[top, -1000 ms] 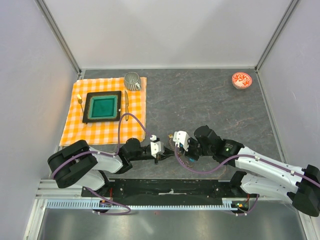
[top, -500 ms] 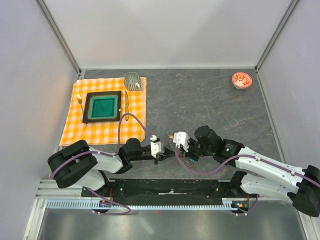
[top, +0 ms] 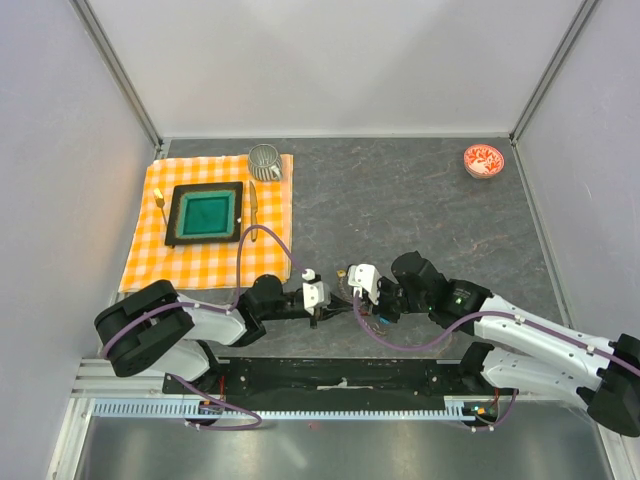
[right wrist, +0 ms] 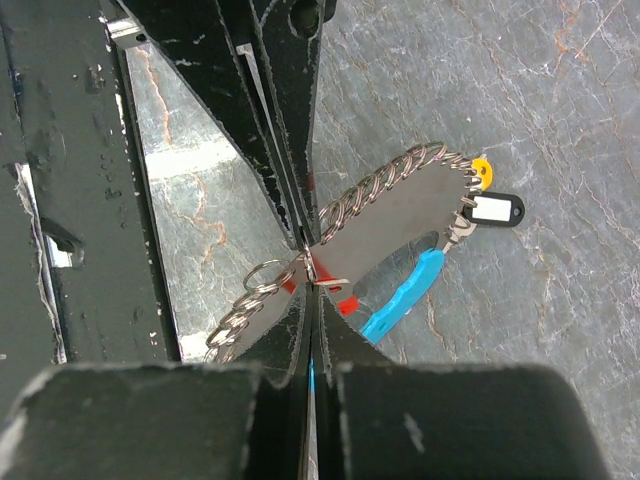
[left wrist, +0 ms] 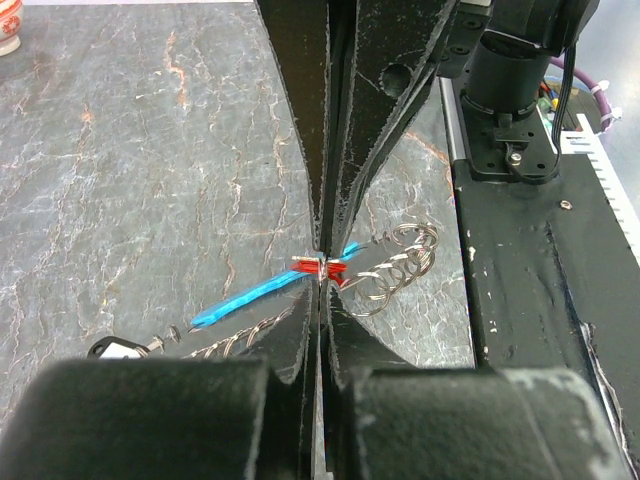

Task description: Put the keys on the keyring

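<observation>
Left pincer (left wrist: pixel 321 264) of mine is clenched, tips pinching the red key (left wrist: pixel 338 272) close over the table (left wrist: pixel 150 150). Right pincer (right wrist: pixel 306 252) is clenched too, tips shut where the wire and the red key meet; which of the two it grips, I cannot tell. Both pincers meet nose to nose near the table's near edge, between my bases. At the tips is the keyring (right wrist: pixel 385 190): coiled metal wire in a loop, with the blue tag (right wrist: pixel 405 295) curving just beside the red key. Yellow key (right wrist: pixel 482 170) and black-and-white tag (right wrist: pixel 492 210) sit together at the loop's other end, on the wire. Well apart at far left are the checked cloth (top: pixel 150 260) and the mug (top: pixel 265 160); a small bowl (top: pixel 484 160) stands at far right.
</observation>
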Available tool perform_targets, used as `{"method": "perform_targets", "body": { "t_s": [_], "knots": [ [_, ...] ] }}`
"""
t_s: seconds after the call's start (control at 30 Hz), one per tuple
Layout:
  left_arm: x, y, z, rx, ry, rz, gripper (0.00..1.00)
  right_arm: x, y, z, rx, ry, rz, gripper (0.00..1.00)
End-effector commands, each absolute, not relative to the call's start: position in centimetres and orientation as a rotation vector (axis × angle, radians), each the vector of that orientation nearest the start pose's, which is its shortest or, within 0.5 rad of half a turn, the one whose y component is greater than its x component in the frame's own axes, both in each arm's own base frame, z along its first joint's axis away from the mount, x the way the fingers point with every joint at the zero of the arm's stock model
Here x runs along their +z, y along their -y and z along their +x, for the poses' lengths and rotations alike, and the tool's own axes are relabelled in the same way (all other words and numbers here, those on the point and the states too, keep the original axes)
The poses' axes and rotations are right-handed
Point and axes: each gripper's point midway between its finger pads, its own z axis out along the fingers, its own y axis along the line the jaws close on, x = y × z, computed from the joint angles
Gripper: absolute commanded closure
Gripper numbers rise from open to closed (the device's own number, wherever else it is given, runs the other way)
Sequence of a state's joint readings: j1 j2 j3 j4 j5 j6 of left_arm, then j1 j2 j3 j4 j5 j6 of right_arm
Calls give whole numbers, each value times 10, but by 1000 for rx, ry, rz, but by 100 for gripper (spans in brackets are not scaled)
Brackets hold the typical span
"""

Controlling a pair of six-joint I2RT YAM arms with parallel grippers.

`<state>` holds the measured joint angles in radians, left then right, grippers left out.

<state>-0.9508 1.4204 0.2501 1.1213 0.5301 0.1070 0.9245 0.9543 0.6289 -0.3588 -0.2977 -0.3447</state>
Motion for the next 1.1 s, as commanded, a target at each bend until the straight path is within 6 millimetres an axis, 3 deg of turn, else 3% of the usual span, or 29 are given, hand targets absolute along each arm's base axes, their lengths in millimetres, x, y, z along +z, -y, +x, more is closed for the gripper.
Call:
{"method": "perform_targets", "body": {
  "t_s": [0.0,0.63,1.07],
  "knots": [
    [136,345,144,-1022,-1150,1218,98,150,-260,148,654,-1657,-1454,100],
    [126,351,150,-1012,-1220,1254,98,147,-258,152,613,-1682,-1480,100],
    [129,349,162,-989,-1289,1154,98,139,-261,144,655,-1692,-1521,100]
  ]
}}
